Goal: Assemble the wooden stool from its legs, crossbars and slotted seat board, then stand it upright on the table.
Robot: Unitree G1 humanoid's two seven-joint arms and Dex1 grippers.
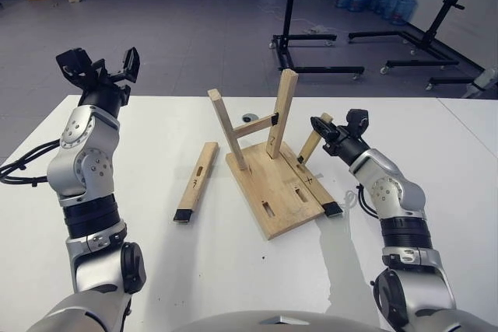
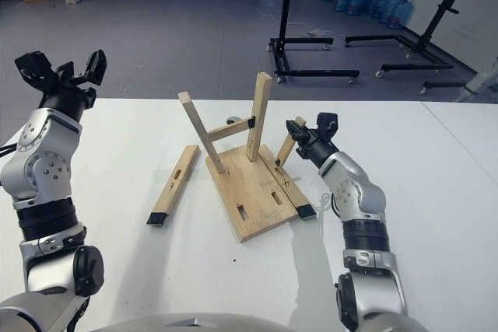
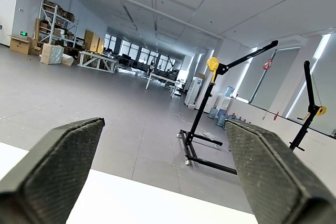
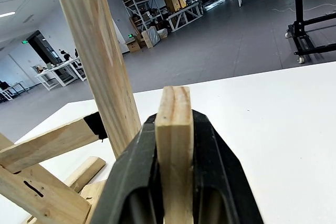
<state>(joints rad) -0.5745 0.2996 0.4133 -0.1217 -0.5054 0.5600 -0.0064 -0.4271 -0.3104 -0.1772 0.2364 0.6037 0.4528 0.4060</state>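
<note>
right tool (image 1: 321, 127) around a pale, tilted wooden crossbar (image 1: 310, 149)

On the counter (image 1: 179, 270), the upright legs (image 1: 283, 110) stand at the seat board's (image 1: 268, 188) far end, the loose leg (image 1: 197, 180) lying left, the leaning crossbar (image 1: 312, 144) right.

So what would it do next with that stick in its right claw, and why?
Likely press the held crossbar into the slot of the leg lying by the seat board: the right gripper clamps it, it leans with its lower end at the board, and two legs already stand there.
</note>
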